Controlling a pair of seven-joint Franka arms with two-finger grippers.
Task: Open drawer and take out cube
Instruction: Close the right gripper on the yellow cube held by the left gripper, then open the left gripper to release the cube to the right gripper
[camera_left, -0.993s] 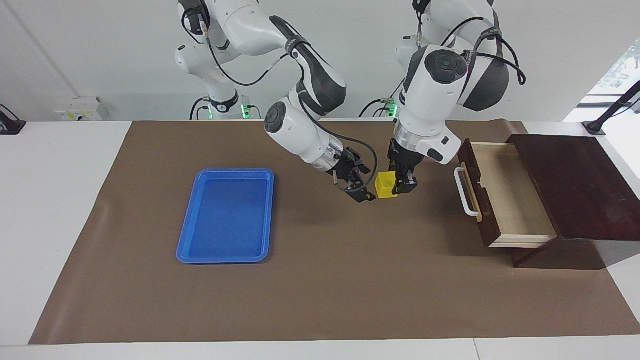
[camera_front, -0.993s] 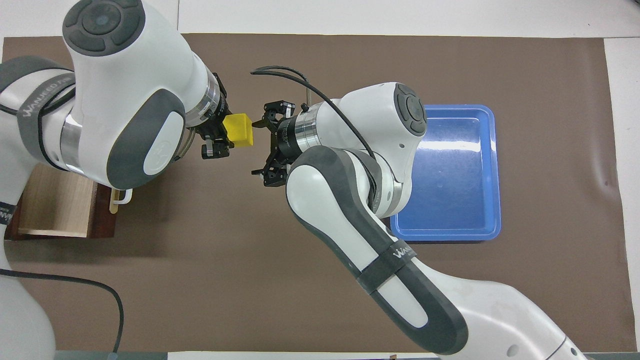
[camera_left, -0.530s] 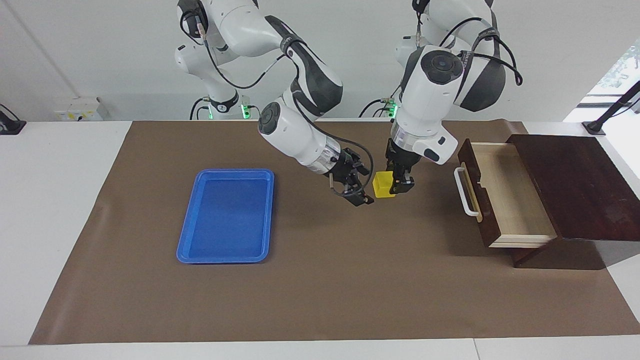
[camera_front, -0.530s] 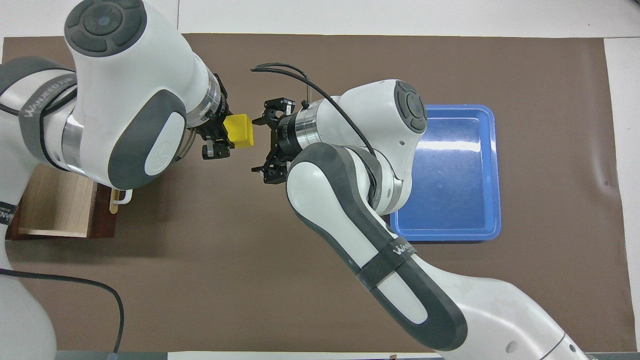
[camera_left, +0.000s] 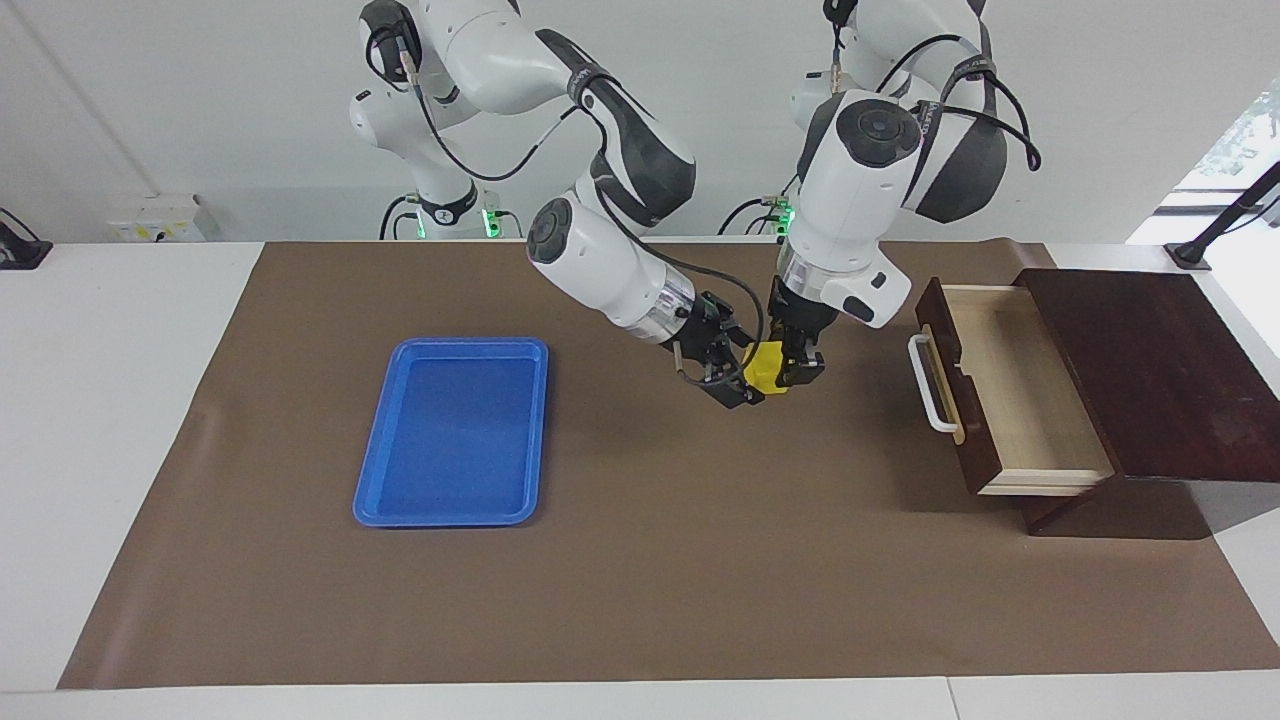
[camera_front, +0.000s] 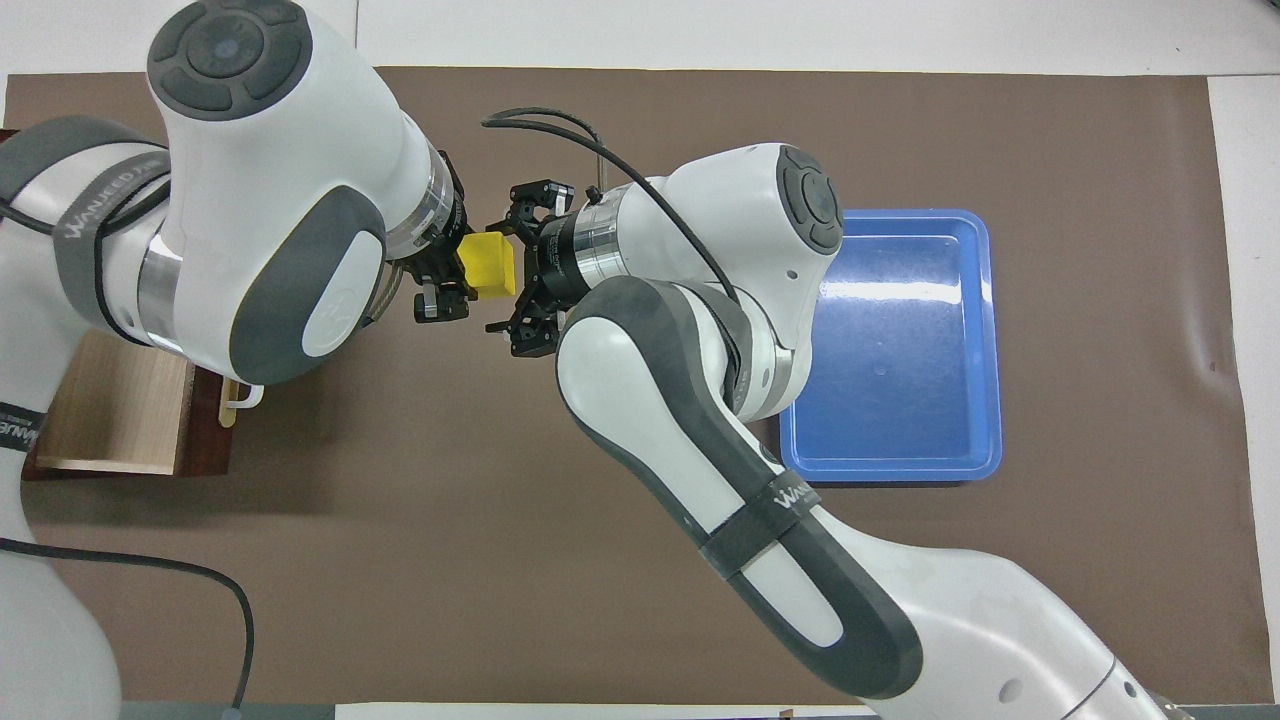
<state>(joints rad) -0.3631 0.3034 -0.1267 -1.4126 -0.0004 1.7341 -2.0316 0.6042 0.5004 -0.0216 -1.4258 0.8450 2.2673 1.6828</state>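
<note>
The yellow cube (camera_left: 762, 364) (camera_front: 490, 264) hangs in the air over the brown mat, held by my left gripper (camera_left: 792, 369) (camera_front: 447, 277), which is shut on it. My right gripper (camera_left: 742, 373) (camera_front: 497, 277) is open and meets the cube from the blue tray's side, one finger on each side of it; whether they touch it I cannot tell. The drawer (camera_left: 1012, 392) (camera_front: 112, 412) stands pulled out at the left arm's end of the table. Its pale inside is bare, and its white handle (camera_left: 929, 385) faces the middle of the table.
A flat blue tray (camera_left: 460, 345) (camera_front: 986, 340) lies on the brown mat (camera_left: 650, 580) toward the right arm's end, with nothing in it. The dark cabinet top (camera_left: 1150, 370) sits over the drawer at the table's edge.
My right gripper has moved toward the cube, and its open fingers now stand on either side of it. The left gripper, with the cube, has shifted slightly toward the right gripper.
</note>
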